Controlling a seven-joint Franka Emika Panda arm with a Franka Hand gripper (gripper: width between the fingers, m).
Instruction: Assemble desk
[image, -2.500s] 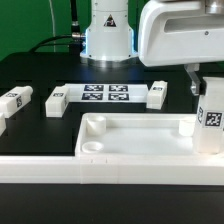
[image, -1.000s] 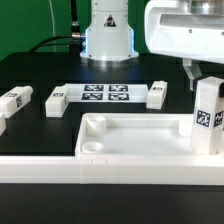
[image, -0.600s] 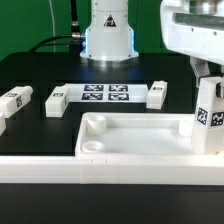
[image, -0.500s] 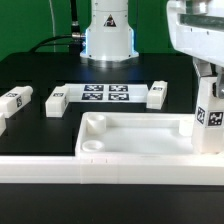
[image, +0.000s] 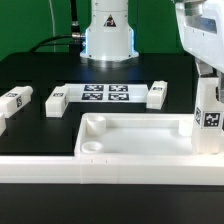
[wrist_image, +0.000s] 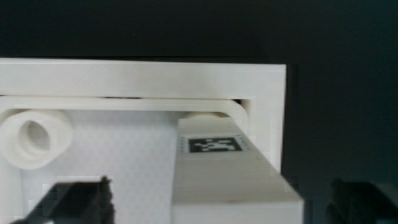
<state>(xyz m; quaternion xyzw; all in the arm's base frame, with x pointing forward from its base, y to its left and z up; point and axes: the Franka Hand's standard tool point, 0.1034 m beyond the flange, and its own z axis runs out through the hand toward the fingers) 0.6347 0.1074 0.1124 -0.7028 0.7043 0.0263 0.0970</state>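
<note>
The desk top (image: 130, 158), a white tray with a raised rim, lies at the front of the black table. One white tagged leg (image: 209, 115) stands upright in its corner at the exterior view's right. My gripper (image: 207, 74) hangs just above that leg, open. In the wrist view the leg (wrist_image: 224, 160) rises between my fingers (wrist_image: 75, 200), with a gap on each side. A round corner socket (wrist_image: 32, 137) of the desk top (wrist_image: 125, 80) shows beside it. Three more legs (image: 13, 100) (image: 55, 98) (image: 157, 94) lie loose on the table.
The marker board (image: 105, 93) lies flat between two of the loose legs. The robot base (image: 108, 35) stands behind it. A long white bar (image: 60, 178) runs along the table's front edge.
The arm has stayed over the leg, which still stands upright in the corner. The jaws have opened off the leg.
</note>
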